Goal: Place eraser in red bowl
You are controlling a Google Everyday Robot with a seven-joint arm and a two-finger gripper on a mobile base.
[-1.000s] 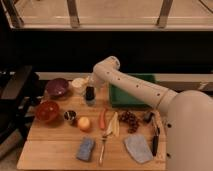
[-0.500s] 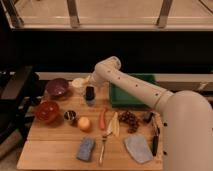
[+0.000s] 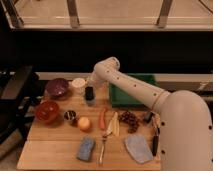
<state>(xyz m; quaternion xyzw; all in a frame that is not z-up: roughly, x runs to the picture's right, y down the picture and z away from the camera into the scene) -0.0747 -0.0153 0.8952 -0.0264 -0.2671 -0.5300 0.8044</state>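
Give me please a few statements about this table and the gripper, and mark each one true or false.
1. The red bowl holds the eraser. False: the eraser stands on the table, beside the white cup.
2. The gripper is at the eraser. True.
3. The purple bowl sits farther back than the red bowl. True.
4. The grapes are inside the green bin. False: they lie on the table in front of it.

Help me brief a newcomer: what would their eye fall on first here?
The big white arm reaches in from the right over the wooden table, its gripper down at the black eraser near the back, beside the white cup. The glossy red bowl stands out at the left edge, in front of the purple bowl.
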